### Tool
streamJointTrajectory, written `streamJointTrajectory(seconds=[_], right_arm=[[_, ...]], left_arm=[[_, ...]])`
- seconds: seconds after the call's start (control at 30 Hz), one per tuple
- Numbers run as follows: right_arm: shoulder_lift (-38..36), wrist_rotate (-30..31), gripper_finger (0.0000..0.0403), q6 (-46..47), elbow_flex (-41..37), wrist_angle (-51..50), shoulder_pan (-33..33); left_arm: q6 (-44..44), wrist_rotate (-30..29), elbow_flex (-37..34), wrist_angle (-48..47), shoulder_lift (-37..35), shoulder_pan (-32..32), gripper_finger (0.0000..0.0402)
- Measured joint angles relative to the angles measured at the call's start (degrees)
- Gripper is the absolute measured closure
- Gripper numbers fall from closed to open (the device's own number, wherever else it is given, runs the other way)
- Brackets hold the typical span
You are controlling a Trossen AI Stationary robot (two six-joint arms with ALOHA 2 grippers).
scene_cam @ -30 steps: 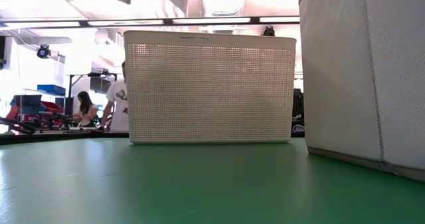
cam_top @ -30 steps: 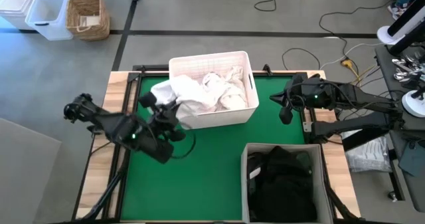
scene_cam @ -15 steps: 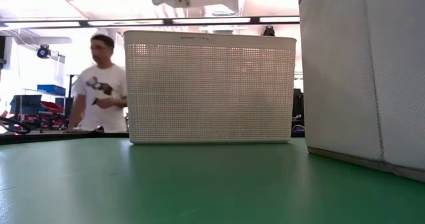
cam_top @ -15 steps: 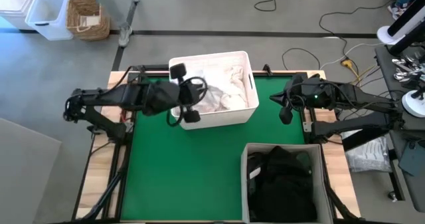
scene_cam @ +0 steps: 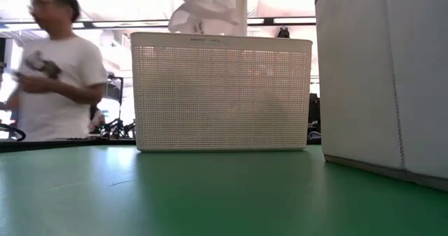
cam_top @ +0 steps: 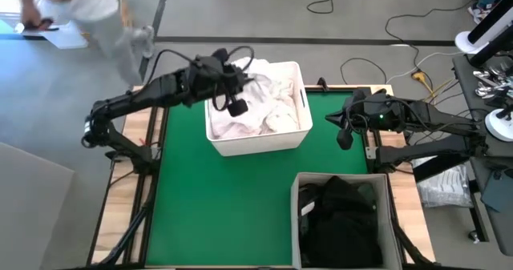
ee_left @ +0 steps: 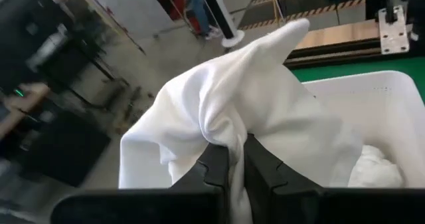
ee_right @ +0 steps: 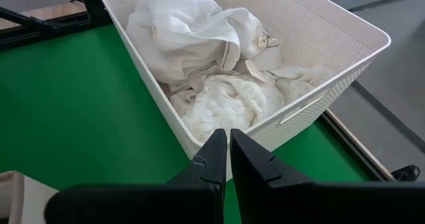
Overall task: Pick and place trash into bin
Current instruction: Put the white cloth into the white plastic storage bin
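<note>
The left gripper (ee_left: 236, 159) pinches a white sheet (ee_left: 246, 98) above the tub (cam_top: 258, 141); the right gripper (cam_top: 343, 131) waits closed, empty, beside it.

Person (cam_top: 84, 6): cut off by the high view's top edge, motion-blurred; in the low view also blurred, with the legs hidden below the table (scene_cam: 210, 194) line.
Left gripper (ee_left: 236, 159): fingertips buried in the folds of the white sheet (ee_left: 246, 104) they pinch; in the low view only a dark tip shows at the top edge.
White tub (scene_cam: 220, 92): contents hidden behind its mesh wall in the low view.
Grey fabric bin (cam_top: 345, 222): cut off by the high view's bottom edge; dark garments (cam_top: 341, 218) inside are one black mass, separate pieces impossible to tell.
Right gripper (ee_right: 229, 147): fingertips small in the high view.
Room in left wrist view: blurred.
</note>
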Motion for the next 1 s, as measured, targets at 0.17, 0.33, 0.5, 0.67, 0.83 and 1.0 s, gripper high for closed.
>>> streamJointTrajectory(seconds=[0.17,0.33,0.5,0.67,0.83,1.0], right_arm=[[0.00,0.00,0.0390,0.64,0.00,0.00,0.00],[0.09,0.00,0.0390,1.04,0.00,0.00,0.00],[0.09,0.00,0.0390,1.58,0.00,0.00,0.00],[0.09,0.00,0.0390,2.11,0.00,0.00,0.00],[0.09,0.00,0.0390,2.12,0.00,0.00,0.00],[0.09,0.00,0.0390,2.12,0.00,0.00,-0.02]], left_arm=[[-4.84,6.92,-0.26,-2.21,0.02,5.79,0.0399],[-7.07,11.03,-2.47,-2.44,0.02,10.94,0.0398],[-11.10,18.13,-5.31,-2.46,0.04,14.46,0.0398],[-14.09,17.91,-7.61,-2.62,0.07,16.32,0.0398],[-14.67,17.89,-9.67,-3.19,0.07,17.02,0.0398],[-14.53,17.85,-11.84,-2.92,0.07,17.22,0.0398]])
